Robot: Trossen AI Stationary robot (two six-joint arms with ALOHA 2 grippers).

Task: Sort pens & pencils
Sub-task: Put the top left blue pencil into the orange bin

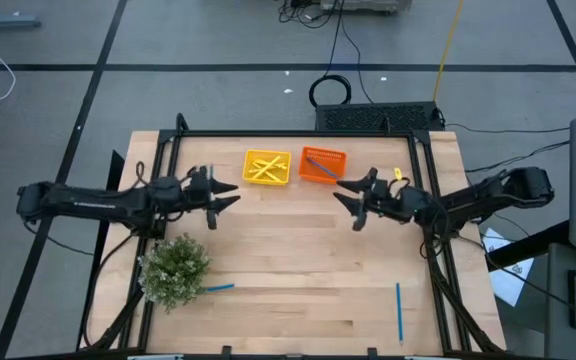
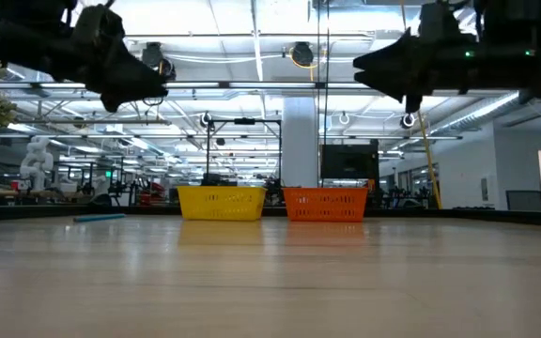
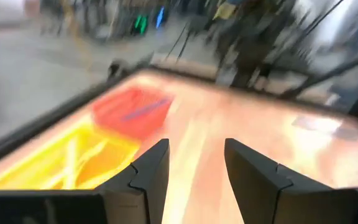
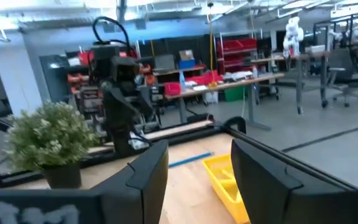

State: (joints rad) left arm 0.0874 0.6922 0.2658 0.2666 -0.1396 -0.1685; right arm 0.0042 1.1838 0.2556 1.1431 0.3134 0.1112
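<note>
Several yellow pencils lie in the yellow tray at the table's far side. Next to it, the orange tray holds a blue pen. One blue pen lies flat on the table beside the plant. Another blue pen lies near the front right corner. My left gripper hovers open above the table, left of centre, with nothing between its fingers. My right gripper faces it from right of centre, also open and empty.
A bushy green plant stands at the table's near left, next to one blue pen. A black frame runs along the table's far edge and sides. The wooden tabletop between the arms lies bare.
</note>
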